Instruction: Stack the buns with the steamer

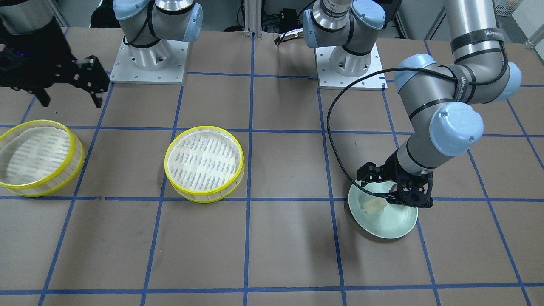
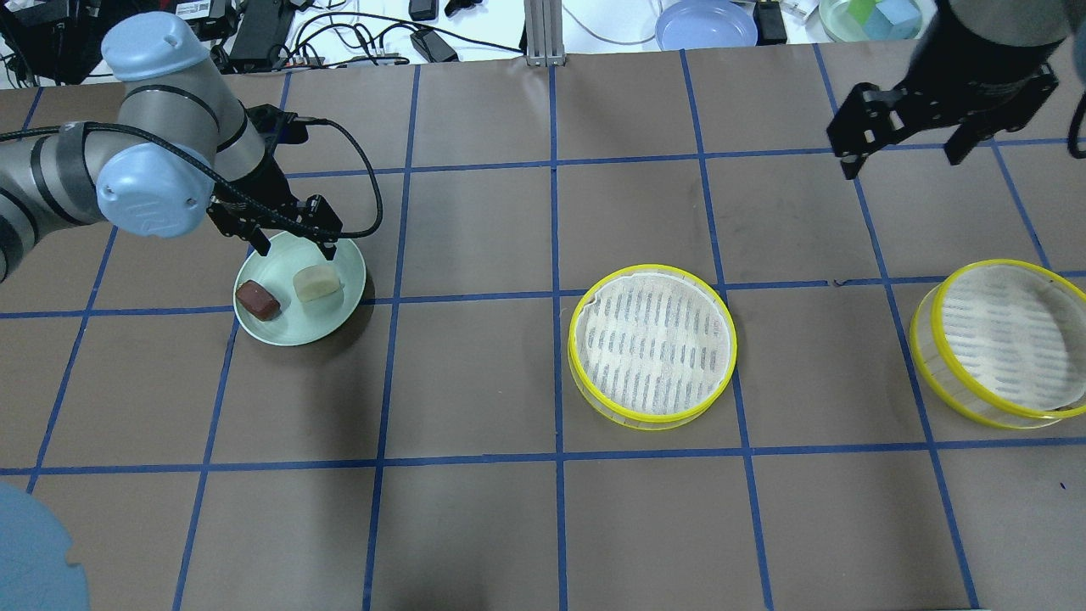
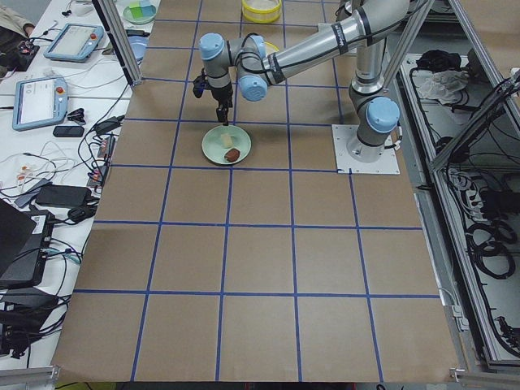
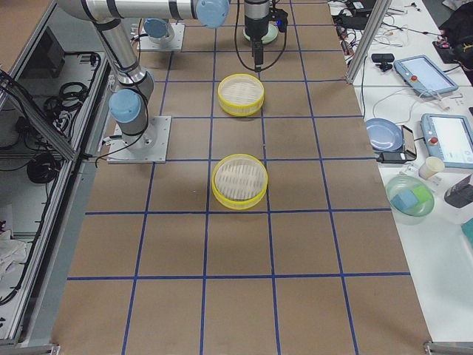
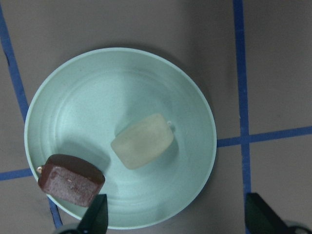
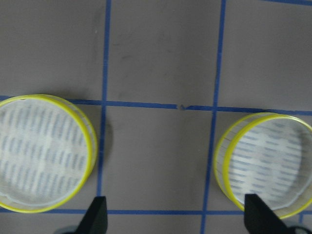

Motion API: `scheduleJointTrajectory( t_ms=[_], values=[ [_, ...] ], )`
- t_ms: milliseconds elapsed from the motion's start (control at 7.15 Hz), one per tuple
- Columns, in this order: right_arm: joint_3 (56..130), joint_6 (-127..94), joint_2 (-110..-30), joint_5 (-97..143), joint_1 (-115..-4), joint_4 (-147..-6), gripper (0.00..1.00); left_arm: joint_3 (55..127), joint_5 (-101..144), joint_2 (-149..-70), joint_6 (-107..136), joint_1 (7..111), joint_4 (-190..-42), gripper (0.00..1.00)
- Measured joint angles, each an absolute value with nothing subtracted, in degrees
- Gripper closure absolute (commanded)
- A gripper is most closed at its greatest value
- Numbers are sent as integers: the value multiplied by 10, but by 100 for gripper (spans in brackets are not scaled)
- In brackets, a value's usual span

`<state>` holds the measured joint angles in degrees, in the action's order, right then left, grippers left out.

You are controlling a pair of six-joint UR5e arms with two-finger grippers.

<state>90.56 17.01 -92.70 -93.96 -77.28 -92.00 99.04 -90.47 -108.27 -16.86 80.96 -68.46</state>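
The cream-yellow bun [image 2: 317, 283] and the reddish-brown bun [image 2: 258, 300] lie side by side on a pale green plate [image 2: 288, 335] at the table's left. My left gripper [image 2: 293, 240] is open and empty, hovering above the plate's far edge. In the left wrist view the cream bun [image 5: 142, 141] lies mid-plate and the brown bun [image 5: 71, 179] near the rim. Two empty yellow-rimmed steamer trays sit apart, one in the middle [image 2: 652, 344] and one at the right [image 2: 1001, 339]. My right gripper [image 2: 901, 157] is open and empty, high between them and towards the table's far side.
A blue plate [image 2: 706, 24] and a bowl of coloured blocks [image 2: 874, 17] sit with cables beyond the table's far edge. The arm bases [image 1: 148, 55] stand at the robot's side. Blue tape lines grid the brown tabletop.
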Motion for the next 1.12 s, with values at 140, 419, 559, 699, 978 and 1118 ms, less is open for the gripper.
scheduleJointTrajectory(
  t_ms=[140,419,559,699,978,1118],
  values=[
    [907,269,-921,-939,-691,-921,0,991,-904,-1103,-177,809,-673,0],
    [909,433,-867,-941,-541,-936,0,991,-902,-1139,-184,805,-659,36],
    [910,473,-830,-953,-501,-961,0,991,-901,-1153,-186,803,-653,76],
    [911,497,-795,-968,-481,-984,0,991,-902,-1163,-186,802,-650,100],
    [930,534,-730,-987,-469,-1051,4,990,-906,-1170,-189,796,-650,100],
    [957,547,-705,-997,-467,-1104,16,986,-907,-1168,-191,792,-651,100]
  ],
)
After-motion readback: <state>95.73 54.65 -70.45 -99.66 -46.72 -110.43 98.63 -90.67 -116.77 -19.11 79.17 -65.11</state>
